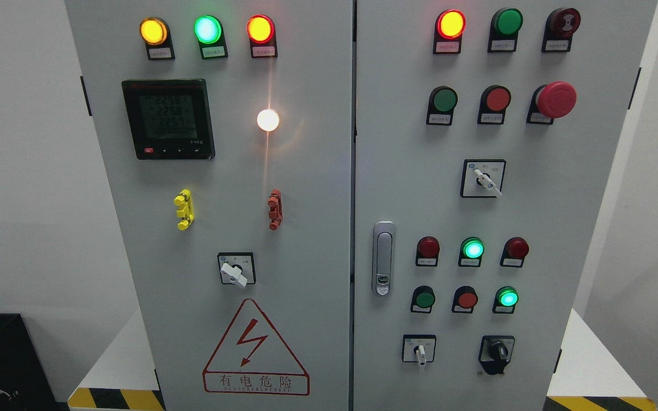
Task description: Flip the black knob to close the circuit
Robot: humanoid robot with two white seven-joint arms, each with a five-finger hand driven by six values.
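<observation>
Head view shows we haven't started yet — neither of our hands is in frame, so no telling what the fingers are doing, and the black knob (497, 352) sits untouched at the cabinet's (306, 240) lower right.

From my head cam I can't see either arm right now. No left arm coming in at the lower left, no right arm at the lower right, nothing along the bottom edge either. So no hands, no wrists, no fingers in frame, and I can't say a thing about how they're posed or whether they're open or curled.
</observation>
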